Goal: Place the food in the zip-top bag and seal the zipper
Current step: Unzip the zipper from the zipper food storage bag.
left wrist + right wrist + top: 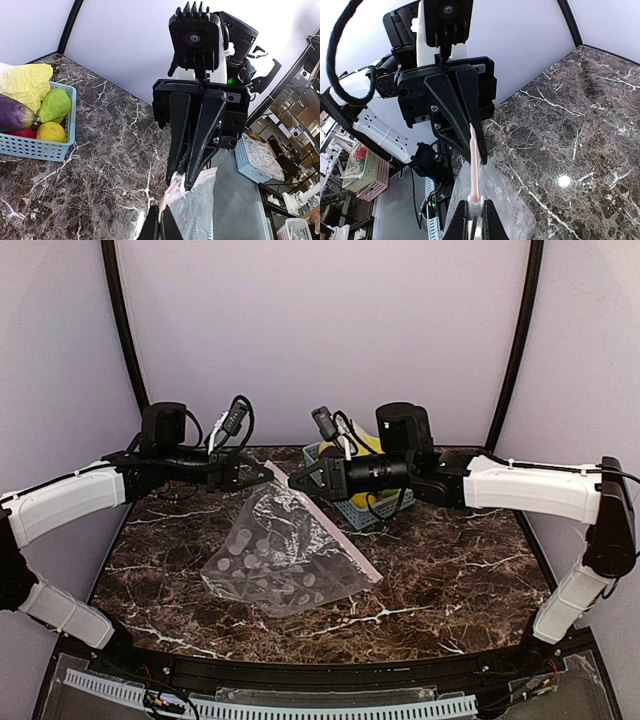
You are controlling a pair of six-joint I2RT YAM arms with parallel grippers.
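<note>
Bag gripped at the mouth, nothing packed yet

The left jaws and right jaws meet tip to tip, both clamped on the zipper, and the zip-top bag hangs below them with its lower part lying on the table; it looks empty. The food sits in the blue basket just behind the right jaws (cabbage, eggplant and a few fruits, none held). I judge the task barely begun: every piece has to go in, then the zipper must be pressed shut; I cannot tell whether the mouth is open
</note>
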